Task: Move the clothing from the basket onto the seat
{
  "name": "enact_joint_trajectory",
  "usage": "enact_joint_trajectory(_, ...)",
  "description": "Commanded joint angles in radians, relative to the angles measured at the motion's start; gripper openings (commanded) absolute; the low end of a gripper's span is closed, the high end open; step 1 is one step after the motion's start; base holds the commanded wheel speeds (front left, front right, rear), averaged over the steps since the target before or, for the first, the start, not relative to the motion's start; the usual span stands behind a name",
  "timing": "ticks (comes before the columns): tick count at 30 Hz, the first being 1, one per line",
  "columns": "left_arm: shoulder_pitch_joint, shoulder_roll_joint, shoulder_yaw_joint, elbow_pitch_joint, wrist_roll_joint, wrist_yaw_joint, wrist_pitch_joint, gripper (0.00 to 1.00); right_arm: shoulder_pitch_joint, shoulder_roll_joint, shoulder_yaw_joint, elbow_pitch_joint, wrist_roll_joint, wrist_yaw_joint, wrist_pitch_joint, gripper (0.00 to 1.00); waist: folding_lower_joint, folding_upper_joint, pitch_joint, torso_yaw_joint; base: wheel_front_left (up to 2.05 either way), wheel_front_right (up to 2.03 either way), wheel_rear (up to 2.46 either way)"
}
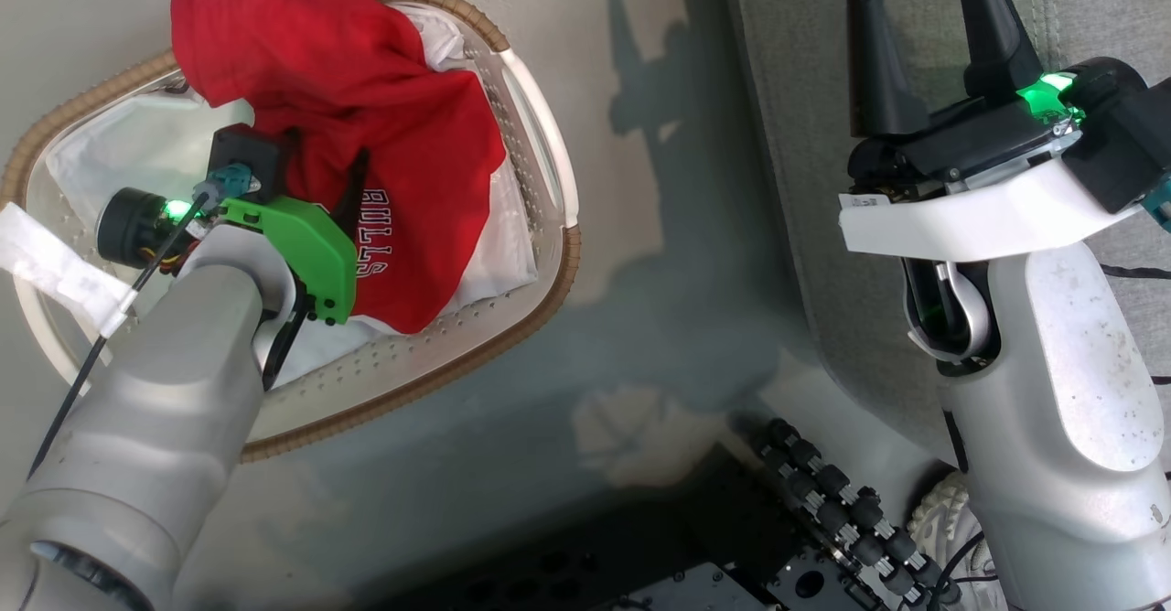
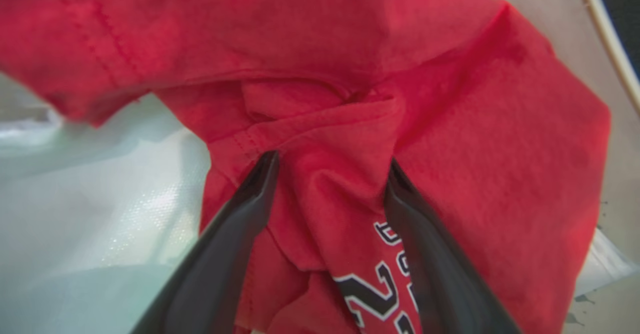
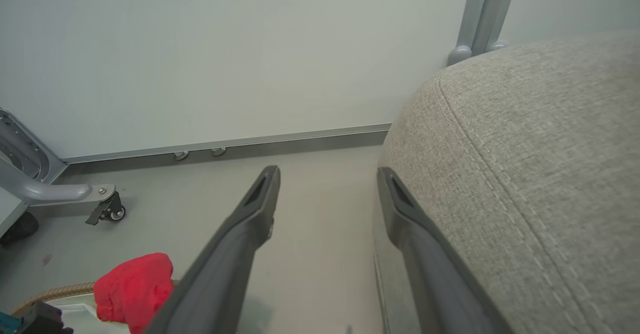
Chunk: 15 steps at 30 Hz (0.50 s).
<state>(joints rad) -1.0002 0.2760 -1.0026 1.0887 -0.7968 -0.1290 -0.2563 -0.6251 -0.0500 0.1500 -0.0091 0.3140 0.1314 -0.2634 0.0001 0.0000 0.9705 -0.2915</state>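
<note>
The left arm (image 1: 165,364) is reaching down and away from the near left into the basket (image 1: 549,190), its pale forearm sloping over the near rim and a green bracket sitting at the wrist. Its two dark fingers (image 2: 235,234) are pointing into the clothing (image 1: 366,126), and the left jaws are standing apart, not clamped. In the left wrist view a bunched fold of the red cloth (image 2: 450,99) is sitting between them, both tips touching the fabric just past the white lettering (image 2: 380,294).

The clothing is lying heaped in the basket on the white liner (image 1: 137,149), its far part draping over the far rim. The basket is resting on the floor (image 1: 659,227), to the left of the seat (image 1: 823,135).

The right arm (image 1: 1052,391) is standing upright at the seat's left edge, its fingers (image 3: 240,244) pointing far. The right jaws are standing apart, gripping nothing, with bare floor showing between them and the grey cushion (image 3: 525,149) lying just to their right.
</note>
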Motion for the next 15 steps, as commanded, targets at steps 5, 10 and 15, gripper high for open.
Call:
enact_joint_trajectory(5,-0.028,-0.03,-0.035,0.051,-0.003,-0.003,0.005,1.0,0.004,-0.002,0.006,-0.004,-0.009,-0.001,-0.002,1.0,-0.0001,0.0,0.009,0.009,0.0,0.0,0.0)
enact_joint_trajectory(10,-0.025,-0.043,-0.083,0.058,-0.026,-0.003,0.038,0.0,0.002,-0.002,0.008,-0.001,-0.005,-0.001,-0.002,1.0,-0.0001,0.0,0.012,0.011,0.0,0.0,0.0)
enact_joint_trajectory(15,-0.004,-0.029,-0.1,0.027,-0.077,-0.003,0.026,0.0,-0.009,-0.003,0.018,0.026,0.004,-0.001,-0.002,1.0,-0.0001,0.0,-0.011,-0.001,0.0,0.0,0.0)
